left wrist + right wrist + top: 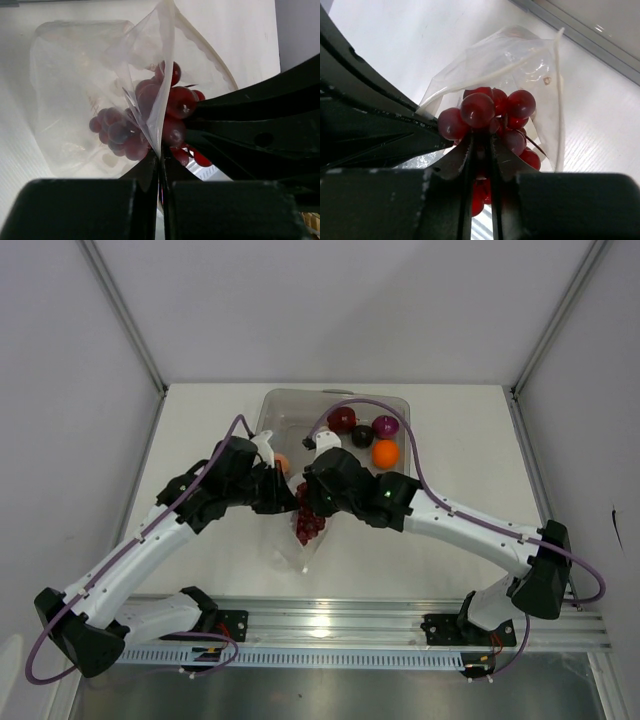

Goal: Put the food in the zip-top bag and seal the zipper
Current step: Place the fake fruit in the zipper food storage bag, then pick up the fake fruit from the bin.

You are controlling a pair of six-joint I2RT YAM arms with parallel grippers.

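The dark red grape bunch (309, 527) (485, 112) hangs at the mouth of the clear zip-top bag (300, 556) (75, 90) (520, 55), partly inside it. My right gripper (314, 508) (481, 142) is shut on the bunch's stem. My left gripper (288, 502) (161, 159) is shut on the bag's mouth edge and holds it up. The zipper (557, 100) stands apart, unsealed. In the tray (290, 405) lie an orange (385, 453), a blackish fruit (362, 436), a purple ball (385, 426) and a dark red fruit (342, 419). A peach (281, 462) shows partly behind my left wrist.
The grey translucent tray sits at the back centre of the white table, right behind both wrists. White walls close in the left, right and back. A metal rail (330, 620) runs along the near edge. The two grippers nearly touch each other over the bag.
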